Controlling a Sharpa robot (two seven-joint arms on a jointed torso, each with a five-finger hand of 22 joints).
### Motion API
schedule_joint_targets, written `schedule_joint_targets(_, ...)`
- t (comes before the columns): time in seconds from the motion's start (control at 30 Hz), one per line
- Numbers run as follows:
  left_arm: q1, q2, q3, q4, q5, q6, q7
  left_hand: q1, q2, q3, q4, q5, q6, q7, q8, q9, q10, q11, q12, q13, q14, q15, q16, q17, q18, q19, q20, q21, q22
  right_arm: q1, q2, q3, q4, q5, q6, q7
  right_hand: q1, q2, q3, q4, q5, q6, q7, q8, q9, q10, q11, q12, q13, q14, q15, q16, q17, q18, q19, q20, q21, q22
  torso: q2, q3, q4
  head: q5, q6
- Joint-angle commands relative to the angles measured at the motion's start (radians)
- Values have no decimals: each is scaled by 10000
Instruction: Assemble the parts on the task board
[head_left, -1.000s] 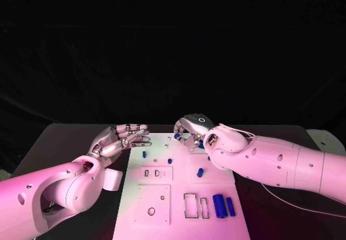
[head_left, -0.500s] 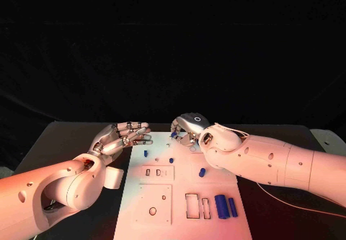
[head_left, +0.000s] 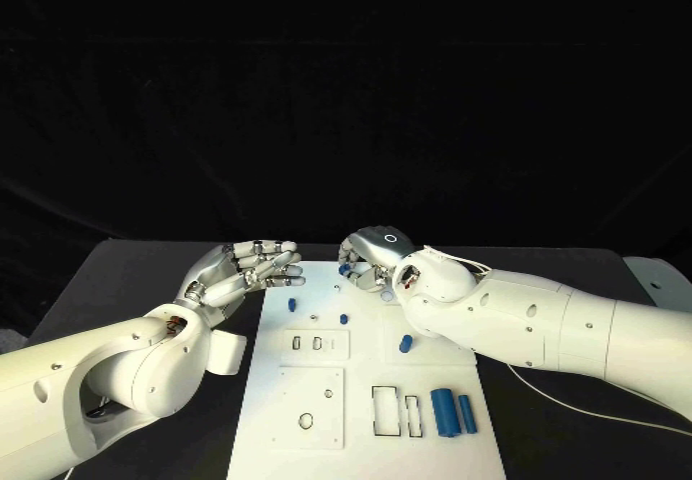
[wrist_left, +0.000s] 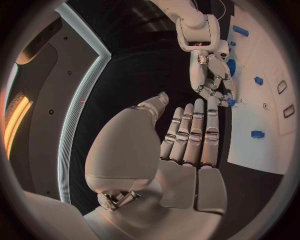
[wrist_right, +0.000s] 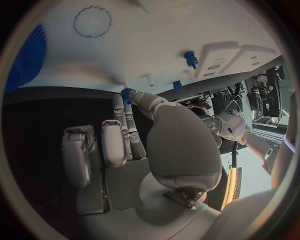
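Note:
The white task board (head_left: 325, 400) lies in the middle of the black table. Over its far edge my right hand (head_left: 372, 262) pinches a small blue part (head_left: 348, 269) between thumb and a finger; the right wrist view shows that part (wrist_right: 127, 94) at the fingertips, just off the board (wrist_right: 144, 35). My left hand (head_left: 245, 272) hovers over the board's far left corner, fingers extended and holding nothing, a short gap from the right hand (wrist_left: 211, 70). Small blue parts (head_left: 290, 303) (head_left: 343, 319) (head_left: 405, 344) stand in the board.
Two larger blue cylinders (head_left: 443, 412) (head_left: 466, 413) lie at the board's near right beside rectangular slots (head_left: 384, 411). A blue toothed disc (wrist_right: 28, 57) sits on the board near the right hand. Bare black table (head_left: 130, 290) flanks the board on both sides.
My right hand has edged slightly toward the left hand, still pinching the blue part. The left hand has hardly moved.

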Motion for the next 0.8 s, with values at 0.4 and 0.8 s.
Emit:
schedule_joint_targets(0.4,68,27,9,32,9,109,85,-29,-16,60,-21,23,-17,230,-64,-8,-12,53,-67,-7,30,19,-33,16,50,61,29,-26,-9,-23,152,-11,-192,68,285,-10,-268,-85,-10,110,-38,-442,196,-204,159,-380,170,-215,-10,223,106,-22,-205,-71,378,22,-114,1674,19,-12,1,8,-37)
schedule_joint_targets(0.8,93,21,9,26,10,98,76,-37,-18,73,-32,22,-16,239,-74,-13,-8,59,-88,-6,31,22,-46,23,51,64,31,-34,-18,-22,227,-21,-309,129,296,-20,-670,-624,-441,492,-790,-1588,444,-1061,-4,-1274,428,-194,-39,41,336,-294,-846,90,-70,276,-516,1034,30,1,-21,102,-59)
